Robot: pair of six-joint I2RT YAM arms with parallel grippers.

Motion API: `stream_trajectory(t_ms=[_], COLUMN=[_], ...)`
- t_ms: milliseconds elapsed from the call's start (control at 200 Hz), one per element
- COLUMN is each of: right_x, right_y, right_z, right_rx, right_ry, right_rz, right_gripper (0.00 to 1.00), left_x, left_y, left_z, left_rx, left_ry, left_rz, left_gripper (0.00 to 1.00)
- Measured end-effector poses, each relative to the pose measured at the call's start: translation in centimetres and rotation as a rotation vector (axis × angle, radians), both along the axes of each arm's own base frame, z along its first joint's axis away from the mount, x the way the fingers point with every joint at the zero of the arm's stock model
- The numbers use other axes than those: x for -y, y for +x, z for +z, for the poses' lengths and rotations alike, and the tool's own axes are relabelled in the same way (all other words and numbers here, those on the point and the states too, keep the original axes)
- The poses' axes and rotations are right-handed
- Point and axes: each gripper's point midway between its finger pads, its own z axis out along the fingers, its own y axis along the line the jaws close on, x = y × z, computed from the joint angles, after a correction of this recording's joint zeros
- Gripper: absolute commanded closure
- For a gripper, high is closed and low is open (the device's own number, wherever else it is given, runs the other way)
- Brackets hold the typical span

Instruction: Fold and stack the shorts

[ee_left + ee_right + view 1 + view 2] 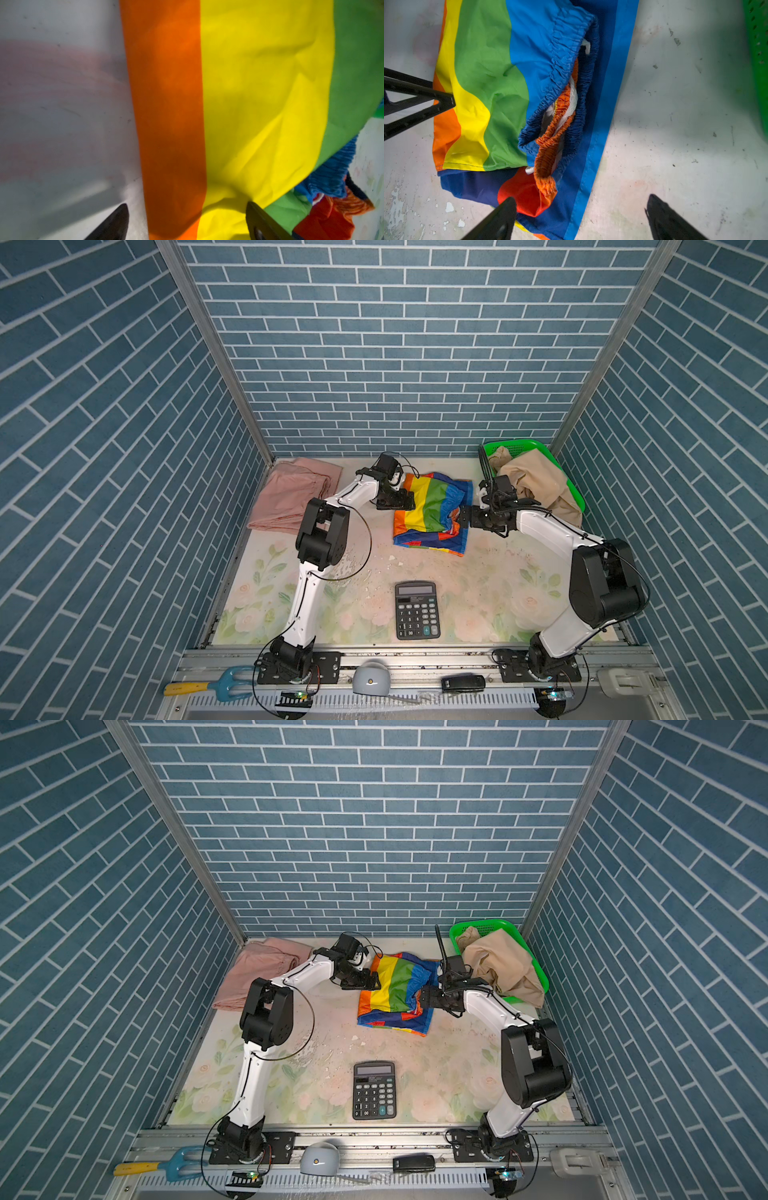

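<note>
The rainbow-striped shorts (432,510) (395,990) lie folded over at the middle back of the table, gathered waist facing the right arm. My left gripper (405,501) (186,207) is open at their left edge, one finger over the bare table and the other on the yellow stripe (259,104). My right gripper (457,520) (581,199) is open over their blue edge (591,166), nothing between its jaws. The pale pink shorts (291,493) lie folded at back left. The beige shorts (536,485) hang out of the green basket (519,445).
A black calculator (417,610) lies at the front middle of the floral table mat (498,593). Blue brick walls close in the back and both sides. A yellow-handled fork tool (208,686) and small items sit on the front rail.
</note>
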Motion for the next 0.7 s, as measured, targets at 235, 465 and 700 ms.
stream_trajectory(t_ms=[235, 465, 700], right_x=[0.2, 0.2, 0.0], right_y=[0.0, -0.1, -0.3], right_z=[0.0, -0.1, -0.1], right_rx=[-0.007, -0.011, -0.017], right_ry=[0.007, 0.012, 0.021], right_rz=[-0.003, -0.002, 0.004], right_gripper=[0.02, 0.02, 0.02], left_x=[0.5, 0.2, -3.7], left_y=[-0.7, -1.3, -1.6], left_z=[-1.2, -1.5, 0.0], left_rx=[-0.047, -0.058, -0.034], left_ry=[-0.033, -0.014, 0.218], left_rz=[-0.013, -0.04, -0.044], left_gripper=[0.71, 1.0, 1.0])
